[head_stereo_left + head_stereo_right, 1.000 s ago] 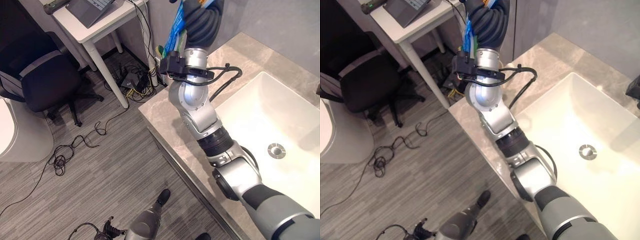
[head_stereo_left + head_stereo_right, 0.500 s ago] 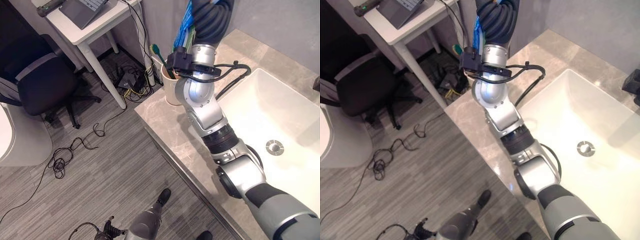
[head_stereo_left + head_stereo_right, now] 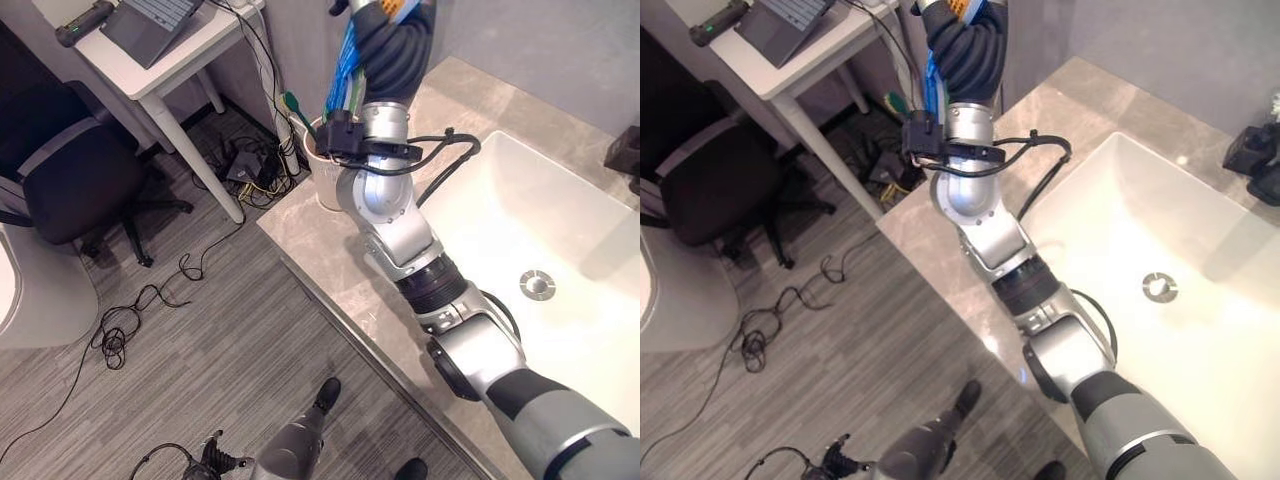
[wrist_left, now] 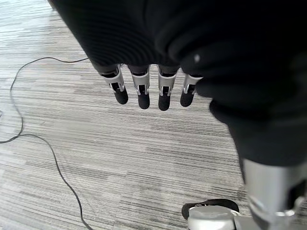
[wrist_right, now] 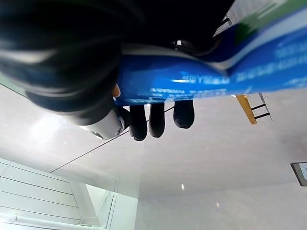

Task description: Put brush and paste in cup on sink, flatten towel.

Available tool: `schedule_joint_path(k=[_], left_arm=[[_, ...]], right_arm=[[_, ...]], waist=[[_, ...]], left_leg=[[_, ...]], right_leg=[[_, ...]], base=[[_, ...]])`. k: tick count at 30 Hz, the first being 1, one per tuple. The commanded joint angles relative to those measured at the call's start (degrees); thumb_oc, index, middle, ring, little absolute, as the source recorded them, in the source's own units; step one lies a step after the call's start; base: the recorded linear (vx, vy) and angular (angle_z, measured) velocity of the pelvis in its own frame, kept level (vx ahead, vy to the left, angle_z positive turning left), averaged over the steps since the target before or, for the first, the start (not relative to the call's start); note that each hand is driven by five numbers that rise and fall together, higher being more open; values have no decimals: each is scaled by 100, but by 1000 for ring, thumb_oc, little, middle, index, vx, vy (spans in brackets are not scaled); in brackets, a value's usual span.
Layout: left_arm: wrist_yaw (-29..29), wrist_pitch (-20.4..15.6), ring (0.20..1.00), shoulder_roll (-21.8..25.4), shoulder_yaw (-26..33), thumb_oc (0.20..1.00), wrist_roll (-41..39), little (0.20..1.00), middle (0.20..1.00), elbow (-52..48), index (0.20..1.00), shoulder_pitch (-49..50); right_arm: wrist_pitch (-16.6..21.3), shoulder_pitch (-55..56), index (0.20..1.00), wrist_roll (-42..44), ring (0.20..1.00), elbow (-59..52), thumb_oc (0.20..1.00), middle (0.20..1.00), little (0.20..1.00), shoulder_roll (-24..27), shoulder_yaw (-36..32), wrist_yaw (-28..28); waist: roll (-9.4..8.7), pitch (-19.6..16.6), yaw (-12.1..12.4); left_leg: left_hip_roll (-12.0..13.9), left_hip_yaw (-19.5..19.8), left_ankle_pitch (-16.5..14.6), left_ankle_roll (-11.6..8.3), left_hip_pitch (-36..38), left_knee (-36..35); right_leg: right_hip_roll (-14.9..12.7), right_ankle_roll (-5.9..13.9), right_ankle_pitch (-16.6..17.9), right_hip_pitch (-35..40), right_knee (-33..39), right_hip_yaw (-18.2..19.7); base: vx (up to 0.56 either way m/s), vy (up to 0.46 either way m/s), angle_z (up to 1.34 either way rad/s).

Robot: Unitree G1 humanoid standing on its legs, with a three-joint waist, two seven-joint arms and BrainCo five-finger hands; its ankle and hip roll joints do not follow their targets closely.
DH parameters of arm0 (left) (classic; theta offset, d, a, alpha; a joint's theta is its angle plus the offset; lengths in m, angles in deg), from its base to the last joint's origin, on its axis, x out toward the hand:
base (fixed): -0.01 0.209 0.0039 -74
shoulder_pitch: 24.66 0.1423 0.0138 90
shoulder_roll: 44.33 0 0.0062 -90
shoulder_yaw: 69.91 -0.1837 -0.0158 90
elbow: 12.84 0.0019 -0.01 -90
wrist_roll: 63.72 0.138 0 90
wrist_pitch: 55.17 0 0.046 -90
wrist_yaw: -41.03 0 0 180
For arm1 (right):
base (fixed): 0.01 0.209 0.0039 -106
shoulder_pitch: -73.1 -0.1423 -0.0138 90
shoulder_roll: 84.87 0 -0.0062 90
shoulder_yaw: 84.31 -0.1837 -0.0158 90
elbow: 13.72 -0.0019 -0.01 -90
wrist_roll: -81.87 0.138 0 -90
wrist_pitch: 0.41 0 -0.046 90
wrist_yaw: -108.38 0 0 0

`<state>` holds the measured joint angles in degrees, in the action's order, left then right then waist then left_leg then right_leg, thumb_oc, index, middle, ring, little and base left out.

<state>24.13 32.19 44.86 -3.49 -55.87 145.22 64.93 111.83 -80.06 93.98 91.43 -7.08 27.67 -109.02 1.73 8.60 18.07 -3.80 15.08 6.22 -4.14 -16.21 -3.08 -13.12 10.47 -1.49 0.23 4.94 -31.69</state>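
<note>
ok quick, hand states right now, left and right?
Left hand: open, fingers hanging straight over the floor, holding nothing.
Right hand: shut on the blue toothpaste tube, raised above the cup.

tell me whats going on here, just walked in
The robot's right hand is raised above the corner of the sink counter, its fingers curled round a blue toothpaste tube. Just below it a white cup stands on the counter with a green-headed toothbrush already in it. The paste is not yet in the cup. The left hand hangs over the floor, fingers straight, holding nothing.
</note>
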Motion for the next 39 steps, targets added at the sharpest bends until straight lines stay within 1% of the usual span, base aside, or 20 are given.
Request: schedule_joint_path(k=[1, 20, 21, 22, 23, 24, 25, 26, 27, 28, 29, 31, 32, 33, 34, 35, 36, 37, 38, 39], left_arm=[[-59, 11, 1000, 131, -61, 1000, 78, 1000, 1000, 355, 1000, -221], [-120, -28, 1000, 139, -79, 1000, 65, 1000, 1000, 427, 1000, -257], [-126, -28, 1000, 131, -79, 1000, 66, 1000, 1000, 434, 1000, -252], [-126, -28, 1000, 131, -79, 1000, 66, 1000, 1000, 435, 1000, -253], [-129, -45, 1000, 131, -104, 1000, 69, 1000, 1000, 430, 1000, -263], [-129, -48, 1000, 135, -113, 1000, 73, 1000, 1000, 426, 1000, -268], [-122, -46, 1000, 132, -108, 1000, 70, 1000, 1000, 427, 1000, -269], [-118, -52, 1000, 138, -117, 1000, 71, 1000, 1000, 419, 1000, -287], [-118, -44, 1000, 126, -113, 1000, 61, 1000, 1000, 420, 1000, -286], [-115, -43, 1000, 124, -112, 1000, 62, 1000, 1000, 415, 1000, -285], [-115, -46, 1000, 129, -119, 1000, 66, 1000, 1000, 410, 1000, -287], [-106, -40, 1000, 129, -123, 1000, 61, 1000, 1000, 399, 1000, -292], [-96, -33, 1000, 130, -110, 1000, 52, 1000, 1000, 389, 1000, -288], [-95, -38, 1000, 133, -104, 1000, 51, 1000, 1000, 379, 1000, -283], [-93, -41, 1000, 142, -106, 1000, 56, 1000, 1000, 365, 1000, -286], [-98, -46, 1000, 142, -94, 1000, 54, 1000, 1000, 365, 1000, -280], [-98, -49, 1000, 146, -101, 1000, 57, 1000, 1000, 360, 1000, -282], [-89, -40, 1000, 143, -72, 1000, 32, 1000, 1000, 368, 1000, -300], [-89, -42, 1000, 148, -79, 1000, 36, 1000, 1000, 364, 1000, -303], [-84, -45, 1000, 150, -76, 1000, 41, 1000, 1000, 372, 1000, -305]], right_arm=[[341, -130, 200, 108, 200, -22, 200, 200, 200, -94, 177, 163], [212, -256, 200, -132, 200, 326, 200, 200, 200, -91, 292, 132], [198, -256, 200, -141, 200, 350, 200, 200, 200, -105, 303, 138], [199, -257, 200, -142, 200, 353, 200, 200, 200, -105, 302, 137], [192, -312, 200, -146, 200, 444, 200, 200, 200, -68, 282, 118], [193, -316, 200, -150, 200, 447, 200, 200, 200, -60, 273, 116], [182, -323, 200, -155, 200, 485, 200, 200, 200, -42, 262, 103], [187, -331, 200, -152, 200, 500, 200, 200, 200, -23, 245, 104], [184, -315, 200, -134, 200, 509, 200, 200, 200, -32, 252, 108], [189, -305, 200, -116, 200, 505, 200, 200, 200, -33, 249, 117], [190, -306, 200, -118, 200, 506, 200, 200, 200, -26, 241, 118], [196, -297, 200, -83, 200, 525, 200, 200, 200, -42, 252, 144], [227, -263, 200, 11, 200, 528, 200, 200, 200, -62, 269, 204], [236, -250, 200, 54, 200, 530, 200, 200, 200, -62, 284, 242], [244, -243, 200, 69, 200, 541, 200, 200, 200, -50, 282, 251], [254, -237, 407, 92, 407, 539, 407, 407, 407, -50, 301, 261], [256, -239, 573, 89, 573, 541, 573, 573, 573, -43, 293, 261], [261, -228, 1000, 146, 1000, 544, 1000, 1000, 1000, -24, 310, 300], [262, -231, 1000, 142, 1000, 545, 1000, 1000, 1000, -18, 302, 299], [274, -219, 1000, 147, 1000, 503, 1000, 1000, 1000, -7, 320, 322]], waist=[[-7, 111, -17], [-107, 205, 67], [-149, 188, 61], [-149, 188, 62], [-155, 204, 81], [-117, 226, 96], [-168, 209, 84], [-135, 236, 93], [-181, 218, 78], [-184, 221, 77], [-146, 243, 91], [-156, 244, 87], [-201, 229, 69], [-204, 233, 65], [-166, 261, 78], [-207, 243, 55], [-167, 266, 69], [-209, 252, 45], [-171, 274, 59], [-177, 274, 35]], left_leg=[[-225, -461, -164, 239, 234, -192], [-231, -438, -143, 223, 146, -192], [-210, -443, -286, 187, 195, -192], [-210, -444, -286, 187, 195, -192], [-210, -442, -278, 180, 175, -192], [-231, -440, -134, 215, 122, -192], [-210, -437, -276, 179, 162, -192], [-231, -441, -134, 212, 107, -192], [-207, -442, -280, 175, 156, -192], [-202, -441, -282, 174, 159, -192], [-223, -439, -140, 209, 110, -192], [-215, -450, -144, 206, 116, -192], [-179, -465, -285, 167, 174, -192], [-177, -465, -287, 166, 175, -192], [-193, -464, -143, 202, 125, -192], [-165, -466, -289, 166, 185, -192], [-186, -464, -146, 201, 136, -192], [-153, -483, -287, 161, 188, -192], [-174, -481, -144, 197, 137, -192], [-164, -484, -140, 205, 142, -192]], right_leg=[[-96, -191, 415, 31, -9, 455], [-64, -186, 402, -19, -6, 418], [-41, -165, 264, 30, 4, 489], [-41, -166, 264, 29, 4, 489], [-35, -170, 250, 21, 6, 473], [-55, -191, 388, -30, 3, 396], [-26, -172, 248, 15, 6, 461], [-43, -198, 379, -37, 0, 380], [-22, -180, 240, 13, 6, 460], [-17, -184, 236, 17, 6, 461], [-36, -204, 372, -32, 2, 384], [-27, -212, 355, -27, 1, 381], [1, -196, 214, 22, 5, 452], [4, -200, 214, 21, 4, 446], [-12, -223, 345, -31, -5, 367], [14, -209, 199, 22, 3, 459], [-6, -229, 334, -29, -7, 384], [14, -211, 199, 16, 2, 468], [-7, -230, 335, -37, -8, 392], [-5, -232, 337, -46, -8, 412]], base=[[0, 0, 0], [6, -4, 1], [87, -68, 1], [88, -73, 3], [-73, 57, 3], [13, -13, 4], [-74, 59, 3], [87, -72, 4], [0, 0, 0], [0, 0, 0], [-75, 63, 0], [4, 0, 1], [81, -64, 2], [0, 0, 0], [0, 0, 0], [-78, 66, 0], [73, -60, -1], [-87, 67, -1], [0, 0, 0], [-86, 72, -1]])
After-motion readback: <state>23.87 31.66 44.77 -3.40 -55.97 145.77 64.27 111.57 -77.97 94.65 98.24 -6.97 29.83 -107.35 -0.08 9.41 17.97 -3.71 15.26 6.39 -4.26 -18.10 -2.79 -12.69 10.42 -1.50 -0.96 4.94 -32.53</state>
